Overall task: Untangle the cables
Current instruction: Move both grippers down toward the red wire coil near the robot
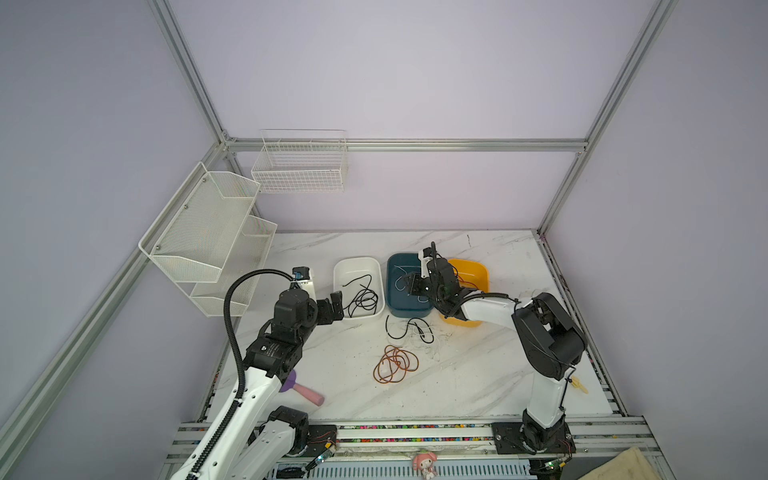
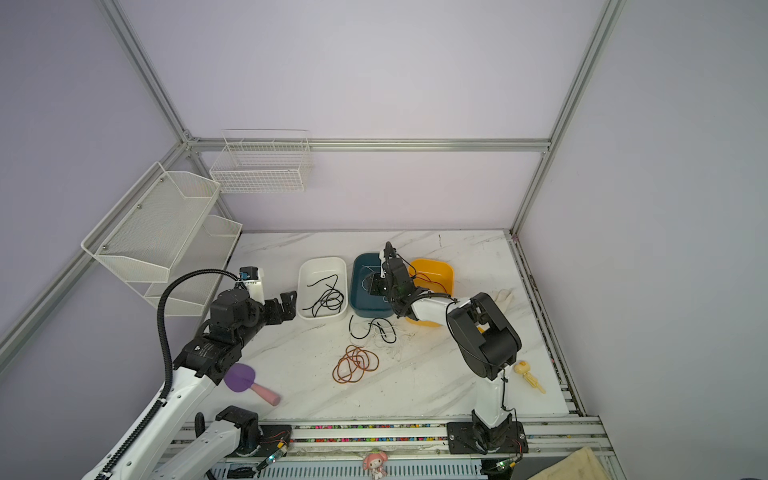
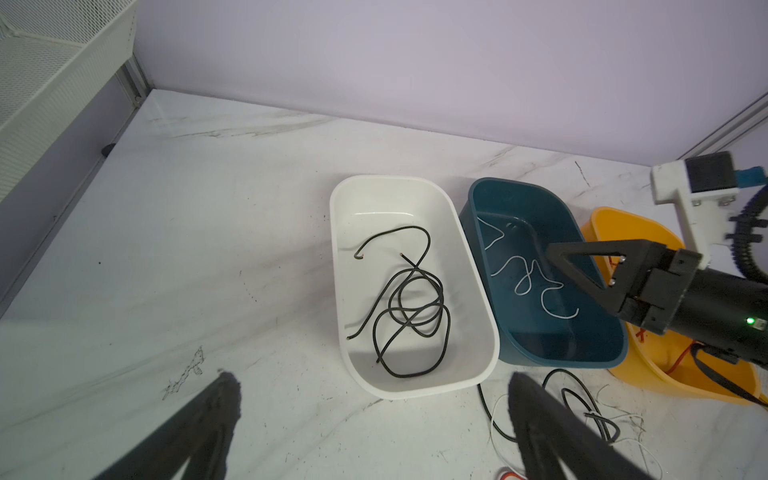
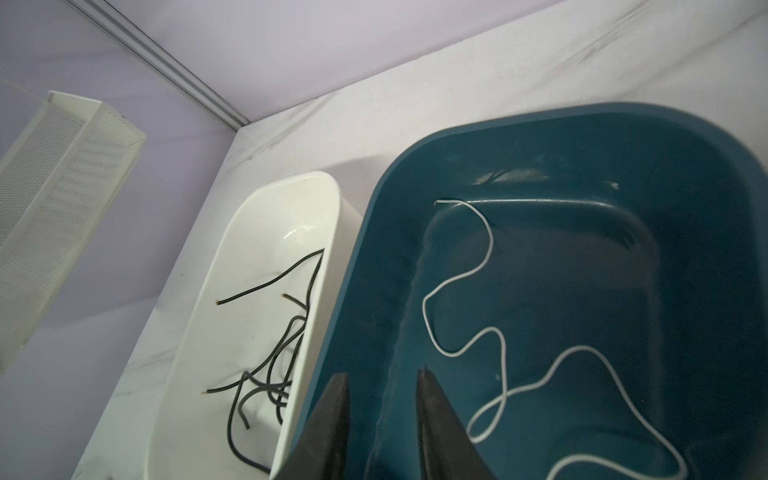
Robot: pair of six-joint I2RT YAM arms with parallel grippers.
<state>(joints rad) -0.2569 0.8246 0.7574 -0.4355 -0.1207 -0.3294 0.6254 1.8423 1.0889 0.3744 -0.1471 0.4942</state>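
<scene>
- the left gripper [image 1: 337,306] hangs just beside the white bin [image 1: 357,259], fingers spread wide, nothing in them
- the right gripper [image 4: 382,374] sits over the teal bin [image 4: 540,120], fingers only a bit apart, nothing pinched between them
- a black cable [image 1: 363,297] is curled up in the white bin, and a white cable [image 4: 504,361] snakes across the teal bin's floor
- on the table [image 1: 478,374] in front of the bins there's a black-and-white tangle [image 1: 411,330], with an orange coil [image 1: 395,363] near it
</scene>
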